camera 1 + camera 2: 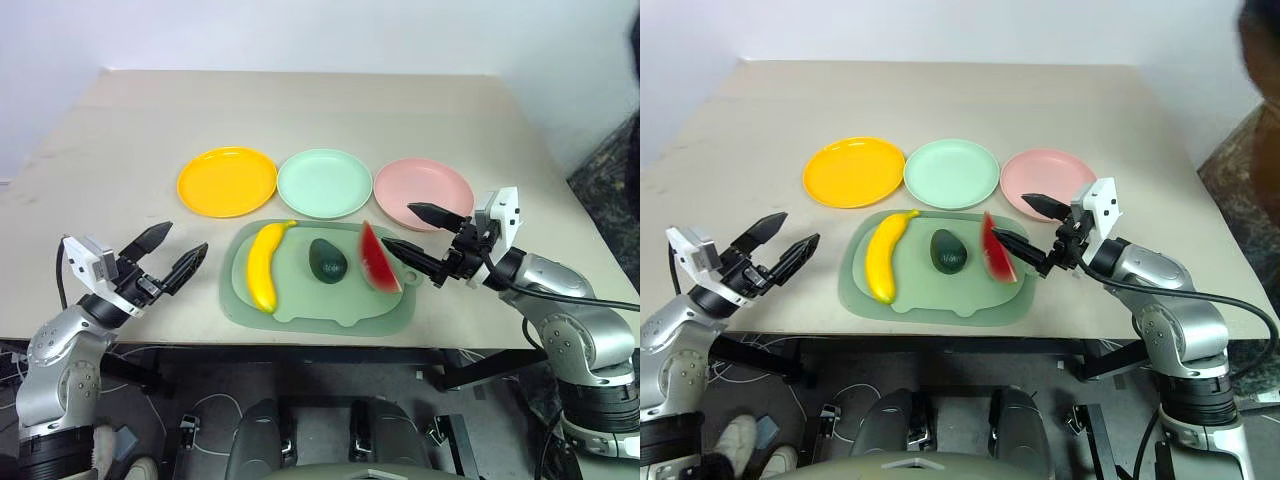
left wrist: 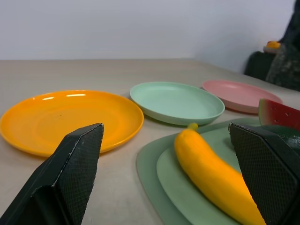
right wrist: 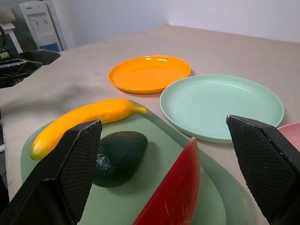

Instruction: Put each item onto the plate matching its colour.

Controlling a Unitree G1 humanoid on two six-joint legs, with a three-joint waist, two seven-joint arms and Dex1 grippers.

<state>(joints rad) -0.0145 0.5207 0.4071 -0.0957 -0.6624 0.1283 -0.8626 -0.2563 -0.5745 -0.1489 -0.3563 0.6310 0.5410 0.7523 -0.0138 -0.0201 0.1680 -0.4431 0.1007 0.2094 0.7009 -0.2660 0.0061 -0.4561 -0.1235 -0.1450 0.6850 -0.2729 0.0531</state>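
A yellow banana (image 1: 265, 265), a dark green avocado (image 1: 328, 260) and a red watermelon wedge (image 1: 378, 258) lie side by side on a pale green tray (image 1: 300, 312). Just behind the tray stand three bare plates in a row: orange-yellow (image 1: 227, 181), mint green (image 1: 324, 183) and pink (image 1: 423, 193). My left gripper (image 1: 183, 240) hovers open left of the tray, pointing at the banana (image 2: 211, 173). My right gripper (image 1: 398, 226) is open at the tray's right end, its lower finger close beside the wedge (image 3: 173, 197).
The beige table (image 1: 120, 130) stretches wide behind the plates. The tray sits close to the table's front edge (image 1: 150, 342). A water dispenser (image 3: 40, 23) stands far off beyond the table.
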